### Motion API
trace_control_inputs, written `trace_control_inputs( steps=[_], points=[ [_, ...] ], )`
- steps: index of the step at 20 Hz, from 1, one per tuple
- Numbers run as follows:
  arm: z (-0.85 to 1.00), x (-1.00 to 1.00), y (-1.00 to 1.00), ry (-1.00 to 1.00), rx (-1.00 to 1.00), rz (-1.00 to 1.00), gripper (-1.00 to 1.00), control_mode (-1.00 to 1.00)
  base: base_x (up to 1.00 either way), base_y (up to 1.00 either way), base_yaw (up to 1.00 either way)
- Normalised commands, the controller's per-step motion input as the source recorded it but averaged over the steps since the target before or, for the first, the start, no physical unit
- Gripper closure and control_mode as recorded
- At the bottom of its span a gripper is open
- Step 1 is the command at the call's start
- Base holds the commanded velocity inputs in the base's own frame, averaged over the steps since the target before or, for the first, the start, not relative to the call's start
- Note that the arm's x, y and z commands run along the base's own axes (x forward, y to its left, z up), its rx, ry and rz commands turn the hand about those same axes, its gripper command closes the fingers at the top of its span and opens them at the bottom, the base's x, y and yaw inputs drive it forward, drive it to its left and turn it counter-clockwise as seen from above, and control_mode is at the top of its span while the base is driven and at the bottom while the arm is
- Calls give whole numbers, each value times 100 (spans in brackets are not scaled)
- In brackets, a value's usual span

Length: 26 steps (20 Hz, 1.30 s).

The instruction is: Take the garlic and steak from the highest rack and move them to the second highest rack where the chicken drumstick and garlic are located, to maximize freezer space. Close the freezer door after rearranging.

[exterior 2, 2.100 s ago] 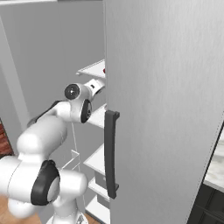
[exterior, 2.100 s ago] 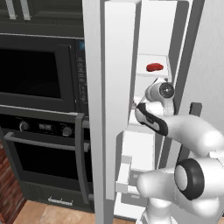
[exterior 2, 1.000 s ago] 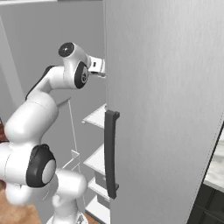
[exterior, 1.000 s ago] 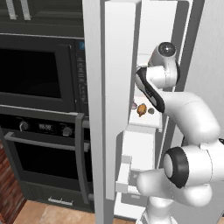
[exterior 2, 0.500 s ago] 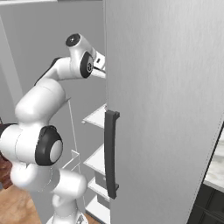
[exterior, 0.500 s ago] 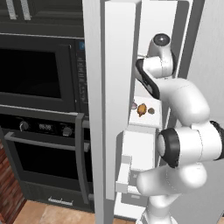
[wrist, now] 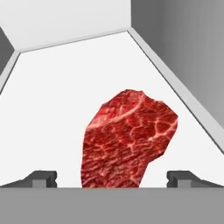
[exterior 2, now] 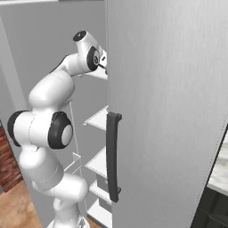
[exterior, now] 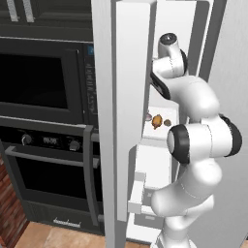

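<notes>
In the left base view, two stacked black ovens fill the left side: the upper oven (exterior: 41, 77) with a dark window and the lower oven (exterior: 46, 169) with a bar handle and a row of knobs. Right of them the freezer door (exterior: 131, 121) stands open, edge-on to the camera. Past its edge, one chicken drumstick (exterior: 157, 121) lies on the second highest rack (exterior: 160, 131), with one small brownish lump just beside it on each side, too small to name with certainty. The white arm rises from the lower right and reaches up into the compartment above that rack. In the right base view the same arm climbs from the lower left, its hand going in at the highest rack (exterior 2: 99, 75), with four more white shelves showing below. To the right stands one tall grey door (exterior 2: 169, 111) with a single dark vertical handle (exterior 2: 113, 156). In the hand view, one steak (wrist: 129, 138), marbled red, lies flat on the white shelf plate close in front of the gripper (wrist: 112, 178). The two dark finger tips (wrist: 41, 177) stand wide apart, one on each side of the steak's near end, with white shelf showing between each tip and the meat, so the jaws are spread and hold nothing.
</notes>
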Motion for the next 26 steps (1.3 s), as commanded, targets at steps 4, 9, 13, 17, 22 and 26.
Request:
trace_control_inputs(
  steps=[4,9,13,17,22,26],
  points=[
    [-7,29,-13,12,8,-5,-100,-100,0,0,0],
    [-20,5,-12,3,2,-3,-100,-100,0,0,0],
    [-19,2,-11,0,0,-2,-100,-100,0,0,0],
    [-9,-12,-7,0,0,-4,-100,-100,0,0,0],
    [-13,22,-5,0,0,-3,-100,-100,0,0,0],
    [-33,22,0,0,0,0,-100,-100,0,0,0]
  ],
)
